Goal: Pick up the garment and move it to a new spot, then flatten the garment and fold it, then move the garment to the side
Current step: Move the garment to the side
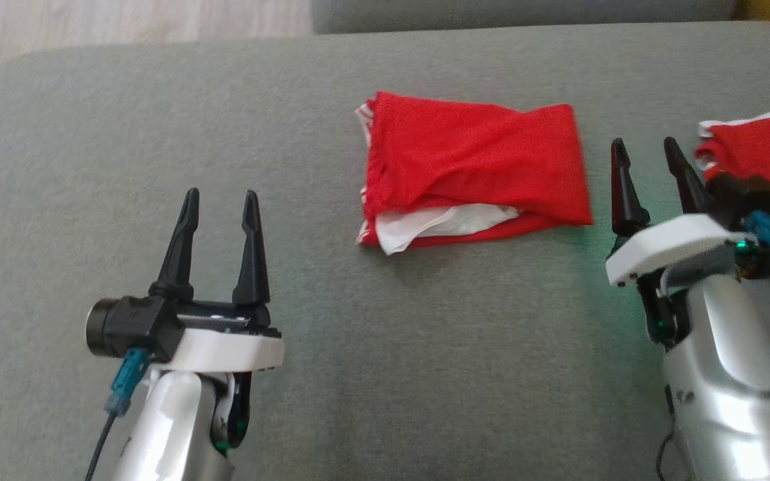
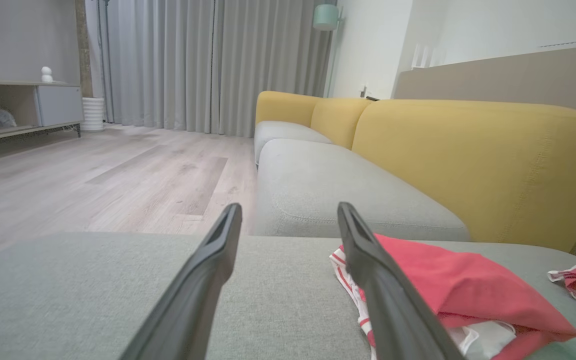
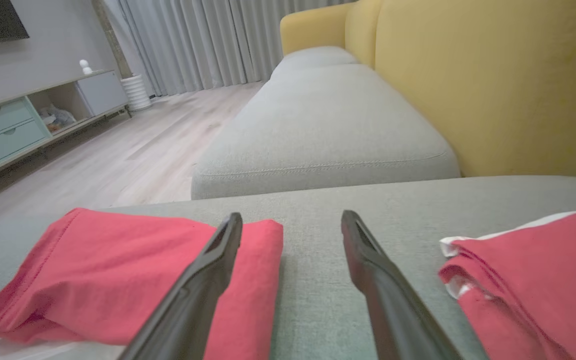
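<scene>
The folded red garment (image 1: 472, 160) lies on the grey cushion (image 1: 358, 334) just left of the right gripper (image 1: 645, 143) and ahead-right of the left gripper (image 1: 220, 197); both stand wide and empty, probably ready to carry it aside.

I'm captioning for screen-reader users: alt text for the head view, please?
A folded red garment with white fabric showing lies on a grey cushion. The open, empty left pincer sits at lower left, the open right pincer just right of the garment; a second red garment lies at the right edge.
</scene>
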